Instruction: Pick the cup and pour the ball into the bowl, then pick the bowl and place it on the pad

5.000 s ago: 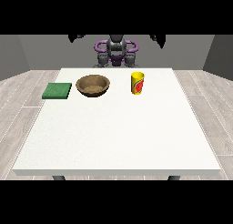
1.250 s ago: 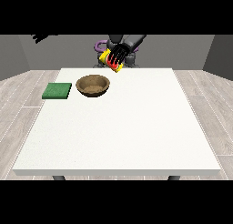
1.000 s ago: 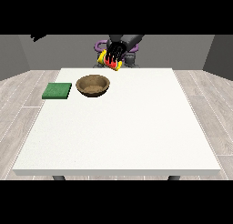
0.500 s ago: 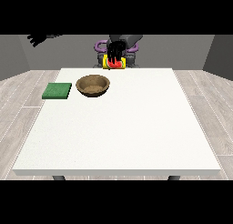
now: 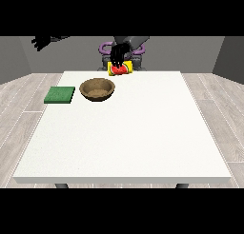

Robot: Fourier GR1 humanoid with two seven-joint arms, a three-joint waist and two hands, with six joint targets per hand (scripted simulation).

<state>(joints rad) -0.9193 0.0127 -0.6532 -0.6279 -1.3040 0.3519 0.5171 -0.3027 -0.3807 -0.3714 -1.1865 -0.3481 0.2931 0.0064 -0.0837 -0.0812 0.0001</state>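
My hand (image 5: 120,53) nearer the view's right has its fingers curled round the yellow cup (image 5: 119,69), held tipped on its side above the desk's (image 5: 128,133) far edge, so I judge the pour must travel toward the view's left and nearer the camera, where the bowl (image 5: 97,89) sits beside the green pad (image 5: 60,94).

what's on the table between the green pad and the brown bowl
Nothing: in the front view only bare white table separates the green pad from the brown bowl.

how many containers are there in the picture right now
2: the brown bowl stands on the table beside the green pad, and the yellow cup is held tilted in a hand behind it.
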